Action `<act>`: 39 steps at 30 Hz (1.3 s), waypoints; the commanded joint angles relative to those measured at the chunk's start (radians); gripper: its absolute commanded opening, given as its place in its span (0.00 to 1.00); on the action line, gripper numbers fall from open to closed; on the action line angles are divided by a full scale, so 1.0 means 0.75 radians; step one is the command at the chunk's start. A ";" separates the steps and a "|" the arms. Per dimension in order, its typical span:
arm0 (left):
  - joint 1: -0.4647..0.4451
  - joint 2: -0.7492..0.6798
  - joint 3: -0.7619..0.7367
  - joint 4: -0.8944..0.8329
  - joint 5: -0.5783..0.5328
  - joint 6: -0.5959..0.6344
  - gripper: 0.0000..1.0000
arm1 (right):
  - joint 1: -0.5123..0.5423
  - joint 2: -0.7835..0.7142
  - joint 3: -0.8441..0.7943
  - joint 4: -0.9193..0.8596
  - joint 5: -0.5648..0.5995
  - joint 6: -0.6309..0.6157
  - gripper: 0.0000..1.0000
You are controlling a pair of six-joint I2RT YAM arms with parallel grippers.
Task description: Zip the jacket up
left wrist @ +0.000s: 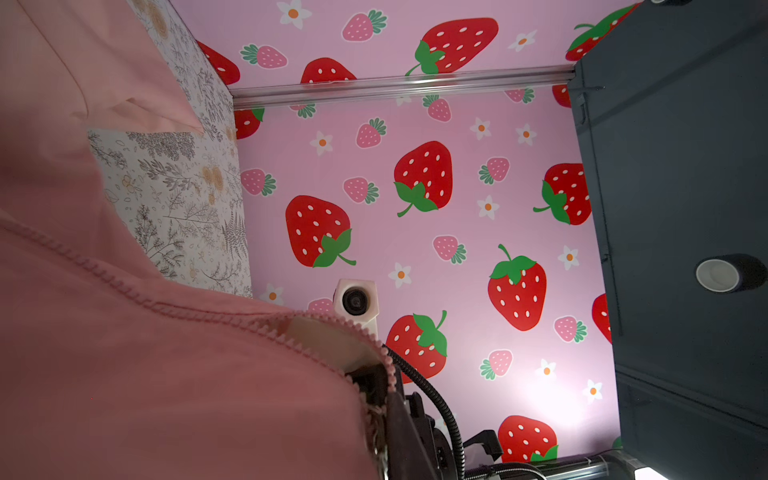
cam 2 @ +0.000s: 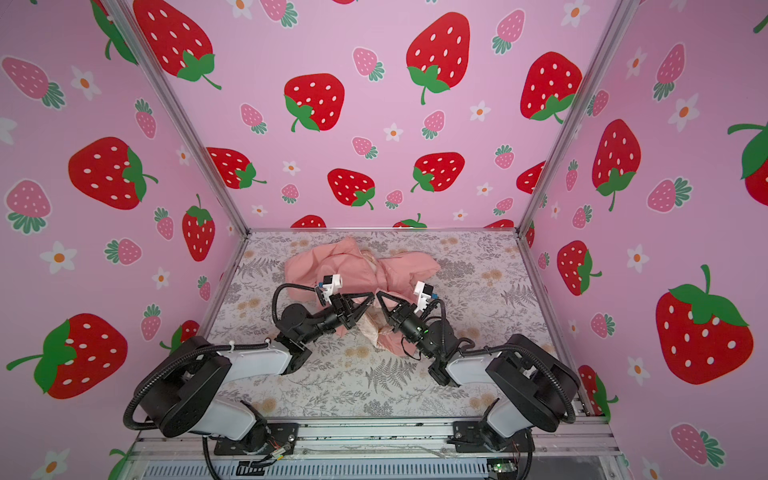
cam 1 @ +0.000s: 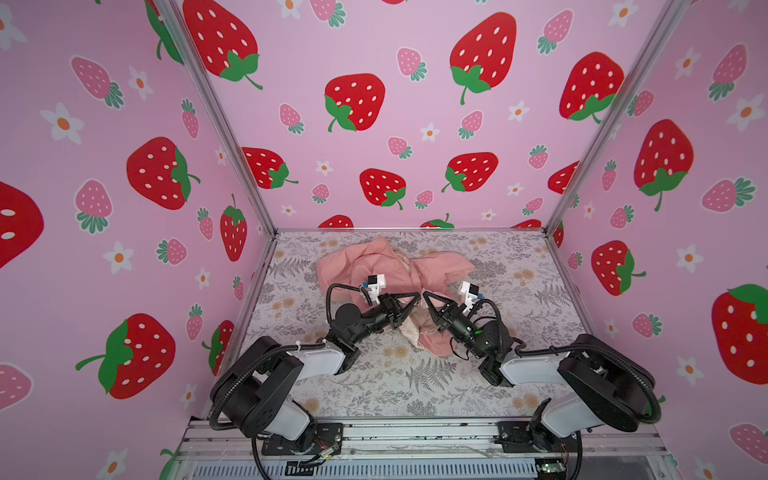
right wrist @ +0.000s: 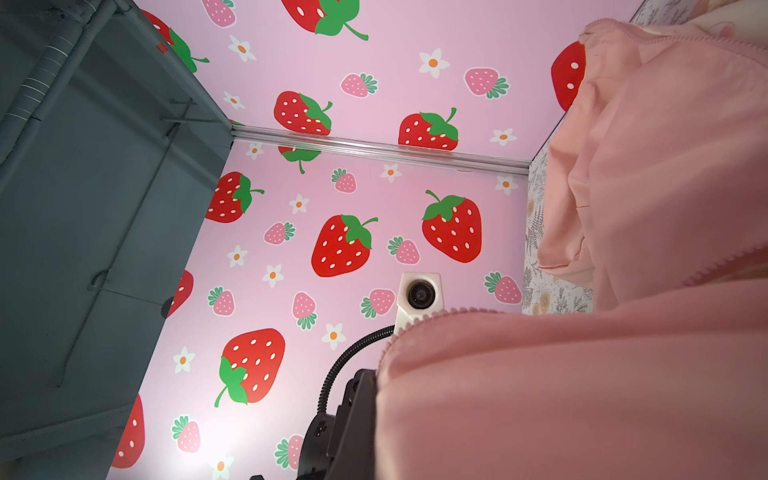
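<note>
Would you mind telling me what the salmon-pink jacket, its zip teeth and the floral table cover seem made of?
Salmon-pink jacket: soft matte cloth, judging by its folds and creases.
Zip teeth: likely plastic; pink, dull, no metal glint.
Floral table cover: flat matte print, cloth or paper, unclear.

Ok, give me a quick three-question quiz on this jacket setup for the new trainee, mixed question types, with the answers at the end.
1. True or false: the jacket is fully zipped.
2. Where are the left gripper and right gripper? A) tips nearly meeting over the jacket's middle; B) parked beside their bases; C) against the back wall.
3. Fill in: the print on the table cover is ____.

Key
1. False. The zip teeth lie unjoined and the cream lining shows.
2. A.
3. Floral (grey ferns and tan blossoms).
</note>
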 commanded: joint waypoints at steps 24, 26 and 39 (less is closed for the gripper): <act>-0.009 -0.011 0.066 0.130 0.031 -0.001 0.00 | -0.004 -0.143 -0.085 0.044 -0.051 -0.053 0.24; -0.008 -0.026 0.069 0.110 0.036 0.009 0.00 | -0.004 -0.161 -0.099 0.040 -0.049 -0.060 0.23; -0.014 -0.077 0.083 0.055 0.071 0.054 0.00 | -0.005 -0.234 -0.046 -0.146 -0.134 -0.139 0.22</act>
